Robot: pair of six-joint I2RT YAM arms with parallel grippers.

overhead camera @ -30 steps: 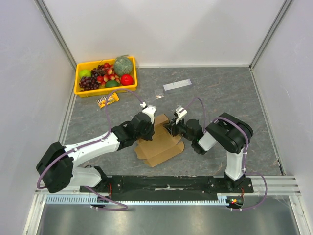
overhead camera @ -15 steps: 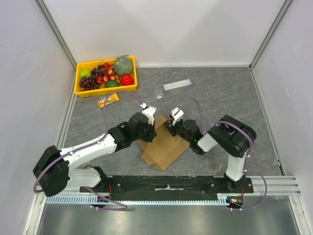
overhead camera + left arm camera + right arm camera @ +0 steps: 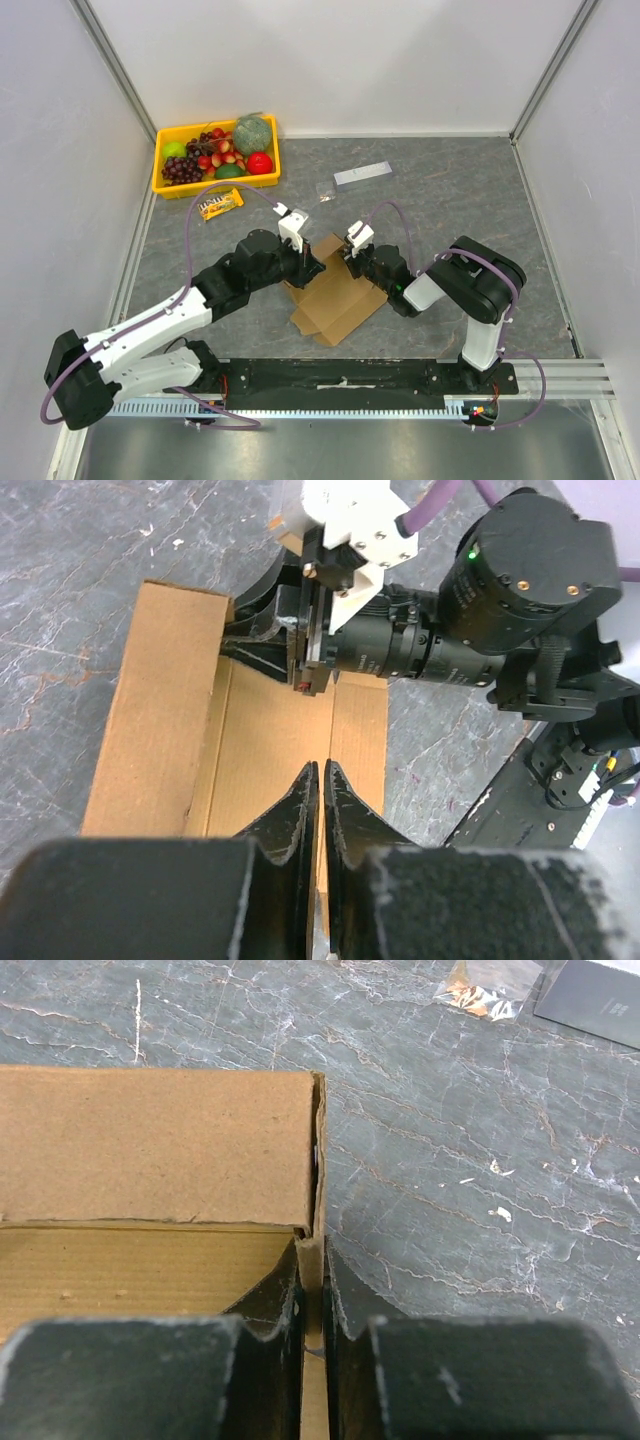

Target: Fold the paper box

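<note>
Only my right end effector pinches the paper box [image 3: 335,298], which sits mid-bench just beyond the arm bases.

I see plain matte brown cardboard, half raised: one long wall stands upright, the floor is faintly ribbed, and the flaps nearer the bases are still flat. My right end effector [image 3: 312,1260] is narrowed onto a wall edge at a corner. My left end effector [image 3: 320,776] is closed to a slit with nothing between its black pads. The two face each other, close across the box. The bench [image 3: 450,200] is grey, veined like stone. The yellow plastic fruit tray [image 3: 160,170], orange wrapper [image 3: 220,204], clear packet [image 3: 325,190] and grey strip [image 3: 362,173] lie well apart on the far side.
</note>
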